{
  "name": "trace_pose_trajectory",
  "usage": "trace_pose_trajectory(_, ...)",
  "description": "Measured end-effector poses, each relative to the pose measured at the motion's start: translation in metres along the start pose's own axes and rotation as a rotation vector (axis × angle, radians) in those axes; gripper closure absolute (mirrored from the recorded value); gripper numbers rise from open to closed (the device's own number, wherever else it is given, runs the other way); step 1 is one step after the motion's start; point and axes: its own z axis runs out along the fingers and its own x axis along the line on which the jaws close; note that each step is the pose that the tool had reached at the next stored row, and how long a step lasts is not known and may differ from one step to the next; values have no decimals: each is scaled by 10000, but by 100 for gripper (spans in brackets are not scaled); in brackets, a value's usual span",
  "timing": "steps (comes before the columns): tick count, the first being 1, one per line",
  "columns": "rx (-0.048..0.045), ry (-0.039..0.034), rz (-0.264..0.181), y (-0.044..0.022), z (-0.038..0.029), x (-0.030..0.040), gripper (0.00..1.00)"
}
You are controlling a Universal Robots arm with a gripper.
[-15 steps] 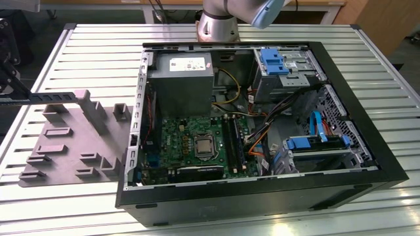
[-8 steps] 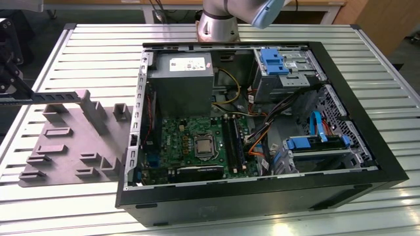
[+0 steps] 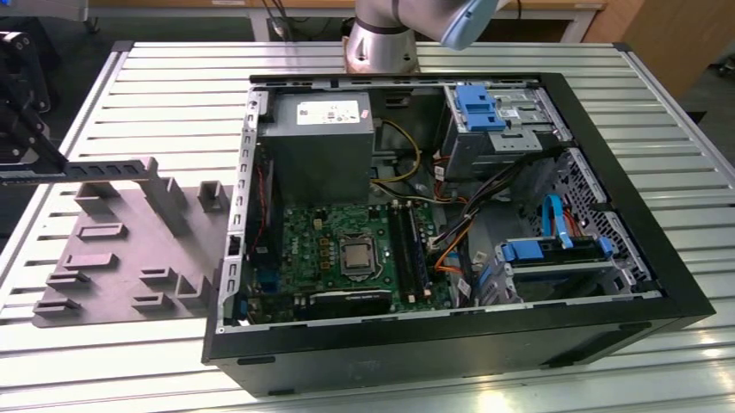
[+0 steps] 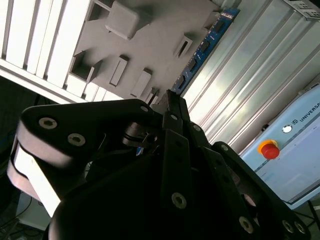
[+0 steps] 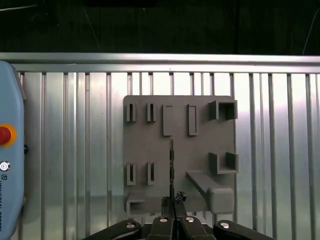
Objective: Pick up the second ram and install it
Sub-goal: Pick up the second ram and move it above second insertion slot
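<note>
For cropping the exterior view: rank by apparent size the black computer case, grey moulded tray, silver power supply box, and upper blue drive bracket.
Largest first:
black computer case
grey moulded tray
silver power supply box
upper blue drive bracket

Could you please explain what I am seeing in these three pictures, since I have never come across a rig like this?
This is one robot arm standing at a slatted metal table. The exterior view is taken from off the arm. It shows an open computer case with its green circuit board, and a grey moulded tray beside it on the exterior view's left. The two wrist views come from cameras riding on the arm, looking past its gripper at that tray. The gripper is shut on the second ram, a thin memory stick, held above the tray. The light blue box with a red button looks like the arm's control unit.
</note>
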Motion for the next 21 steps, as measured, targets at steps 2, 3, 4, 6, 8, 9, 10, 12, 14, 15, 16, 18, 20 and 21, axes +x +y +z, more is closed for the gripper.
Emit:
trace_pose_trajectory(2, 1, -1, 0, -17, 0, -1, 88)
trace_pose_trajectory(3, 1, 0, 0, -25, 0, -1, 88)
trace_pose_trajectory(4, 1, 0, 0, -33, 0, -1, 88)
trace_pose_trajectory(6, 1, -1, 1, -49, 0, -2, 88)
trace_pose_trajectory(8, 0, 0, 1, -65, -1, -2, 88)
trace_pose_trajectory(9, 1, 0, 0, -73, -1, -2, 88)
trace_pose_trajectory(10, 1, 0, 0, -81, -1, -2, 88)
trace_pose_trajectory(12, 1, 0, 0, -98, -2, -3, 88)
trace_pose_trajectory(14, 1, 0, 0, -113, -2, -3, 88)
trace_pose_trajectory(15, 1, -1, 0, -121, -2, -3, 88)
trace_pose_trajectory(16, 0, 0, 0, -129, -3, -4, 88)
trace_pose_trajectory(18, 0, 0, 0, -146, -3, -4, 88)
trace_pose_trajectory(20, 1, 0, 0, -164, -3, -5, 88)
trace_pose_trajectory(21, 1, -1, 1, -172, -3, -5, 88)
